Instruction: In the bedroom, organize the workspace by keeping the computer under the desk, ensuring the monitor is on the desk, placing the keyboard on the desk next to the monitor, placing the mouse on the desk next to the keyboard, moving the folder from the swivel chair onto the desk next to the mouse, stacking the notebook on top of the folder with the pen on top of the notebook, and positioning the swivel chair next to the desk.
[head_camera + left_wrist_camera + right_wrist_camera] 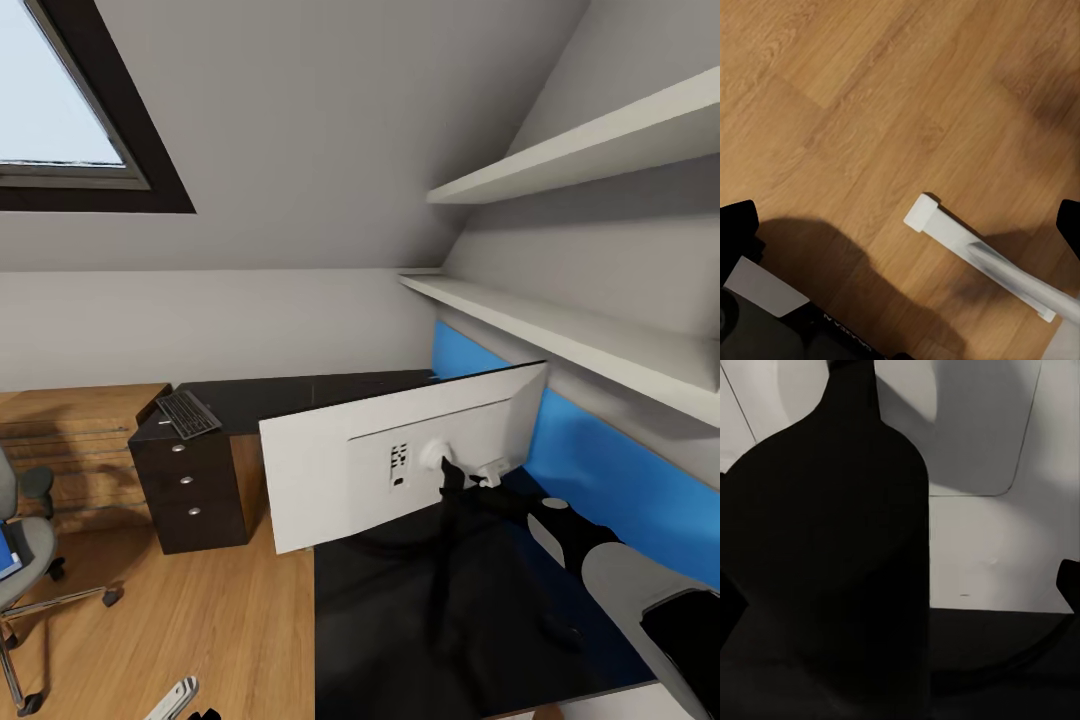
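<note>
Black desk [420,600]: one monitor [340,470], one keyboard [187,413]

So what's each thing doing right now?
Monitor: upright on the desk, white back toward the camera, tilted.
Keyboard: lying flat on the desk's far end.
Chair: standing on the floor, away from the desk.
Drawers: all shut.

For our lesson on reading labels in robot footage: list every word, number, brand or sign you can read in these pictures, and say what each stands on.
No text reads clearly in any view.
Faint pale lettering on the dark robot part in the left wrist view: too small and blurred to read.
White back of the monitor: a small dark port panel, no legible label.
Keyboard on the desk: key markings too small to read.
</note>
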Available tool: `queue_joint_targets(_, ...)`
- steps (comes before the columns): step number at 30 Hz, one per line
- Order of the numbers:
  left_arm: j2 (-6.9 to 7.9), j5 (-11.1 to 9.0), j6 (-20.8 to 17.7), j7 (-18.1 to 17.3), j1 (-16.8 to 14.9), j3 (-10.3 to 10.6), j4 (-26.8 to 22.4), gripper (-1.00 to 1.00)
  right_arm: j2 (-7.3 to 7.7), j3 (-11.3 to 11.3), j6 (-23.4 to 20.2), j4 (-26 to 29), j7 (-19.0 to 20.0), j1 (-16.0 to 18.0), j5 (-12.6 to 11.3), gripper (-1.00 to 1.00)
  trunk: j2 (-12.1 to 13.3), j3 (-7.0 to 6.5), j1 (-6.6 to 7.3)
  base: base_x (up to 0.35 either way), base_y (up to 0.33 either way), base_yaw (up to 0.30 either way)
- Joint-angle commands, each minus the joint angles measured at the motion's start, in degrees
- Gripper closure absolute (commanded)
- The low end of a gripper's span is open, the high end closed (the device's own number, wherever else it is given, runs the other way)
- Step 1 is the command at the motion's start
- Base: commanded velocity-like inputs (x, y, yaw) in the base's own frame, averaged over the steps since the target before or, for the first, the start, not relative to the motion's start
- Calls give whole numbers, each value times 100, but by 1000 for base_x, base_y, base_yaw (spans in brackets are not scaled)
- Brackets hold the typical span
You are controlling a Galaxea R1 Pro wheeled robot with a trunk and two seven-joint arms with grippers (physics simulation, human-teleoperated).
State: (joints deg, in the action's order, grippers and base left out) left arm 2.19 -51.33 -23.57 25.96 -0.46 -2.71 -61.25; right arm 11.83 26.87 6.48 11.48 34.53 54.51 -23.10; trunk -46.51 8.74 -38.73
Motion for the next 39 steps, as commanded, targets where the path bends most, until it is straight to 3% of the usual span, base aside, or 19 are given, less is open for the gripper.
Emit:
queue_joint_targets(1,0,-52,-16,41,-2,-1,-10,-100,3,44,29,-6,9,7,-37,-100,-7,9,-1,0,0,0)
queue_joint_targets(14,0,-52,-16,36,-4,-1,-10,-100,7,38,58,-6,10,7,-37,-100,-7,9,-1,-72,-26,0)
queue_joint_targets(39,-7,-52,-16,24,-4,2,-8,-100,9,26,58,18,-2,-4,-41,-100,-7,9,-1,-307,-42,0)
